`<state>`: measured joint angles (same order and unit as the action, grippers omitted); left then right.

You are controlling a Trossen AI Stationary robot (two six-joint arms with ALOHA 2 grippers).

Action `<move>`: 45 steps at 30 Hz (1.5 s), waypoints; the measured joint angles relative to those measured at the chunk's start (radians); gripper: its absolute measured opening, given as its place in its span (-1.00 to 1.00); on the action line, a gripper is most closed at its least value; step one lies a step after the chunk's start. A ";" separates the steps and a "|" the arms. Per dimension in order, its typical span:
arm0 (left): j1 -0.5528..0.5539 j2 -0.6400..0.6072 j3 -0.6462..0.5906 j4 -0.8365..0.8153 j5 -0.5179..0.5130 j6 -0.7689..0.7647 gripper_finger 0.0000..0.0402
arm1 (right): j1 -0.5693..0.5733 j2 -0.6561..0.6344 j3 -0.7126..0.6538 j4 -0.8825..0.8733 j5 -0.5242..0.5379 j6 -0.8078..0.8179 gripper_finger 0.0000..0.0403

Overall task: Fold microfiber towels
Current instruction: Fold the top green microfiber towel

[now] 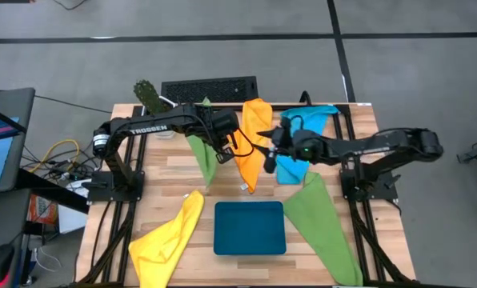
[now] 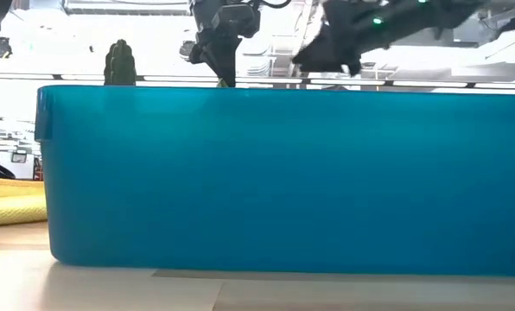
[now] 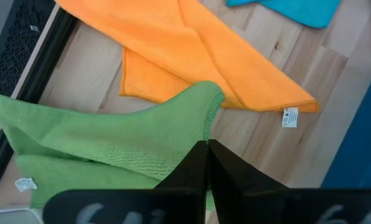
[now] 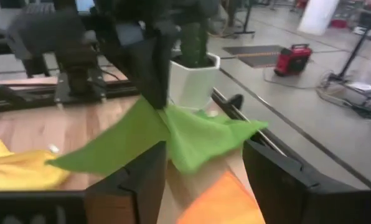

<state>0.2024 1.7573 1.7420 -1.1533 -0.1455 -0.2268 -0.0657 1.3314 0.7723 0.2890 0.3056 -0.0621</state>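
A green towel (image 1: pixel 202 160) hangs from my left gripper (image 1: pixel 220 148), which is shut on it above the table's far middle. My right gripper (image 1: pixel 268 160) hovers open just to its right, above the orange towel (image 1: pixel 254 140), fingers level toward the green towel (image 4: pixel 192 137) and touching nothing. The orange towel lies flat on the table, and a blue towel (image 1: pixel 302 140) lies to its right. Also on the table are a second green towel (image 1: pixel 318 224) at the near right and a yellow towel (image 1: pixel 170 236) at the near left. My left gripper pinches a raised peak of the green towel (image 3: pixel 205 124) between its two shut fingers, coming from above and slanting down. One layer or several, I cannot tell. The cloth droops slack to both sides below the fingers (image 4: pixel 154 68).
A dark teal tray (image 1: pixel 250 228) stands at the table's near middle and blocks most of the low view. A cactus in a white pot (image 4: pixel 195 81) stands at the far left edge beside a black perforated panel. Bare wood shows between tray and towels.
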 joint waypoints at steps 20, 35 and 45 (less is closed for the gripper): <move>0.001 0.000 0.000 0.035 -0.024 0.010 -1.00 | -0.089 0.323 0.191 0.055 -0.177 -0.026 0.10; 0.001 0.000 0.000 0.051 -0.027 0.010 -1.00 | -0.136 0.341 0.194 0.026 -0.148 -0.026 -0.59; 0.001 0.000 0.000 0.057 -0.044 0.012 -1.00 | -0.132 0.334 0.194 0.042 -0.254 -0.103 -0.79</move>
<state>0.2031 1.7576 1.7420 -1.0962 -0.1896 -0.2143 -0.1979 1.6657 0.9665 0.3307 0.0512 -0.1656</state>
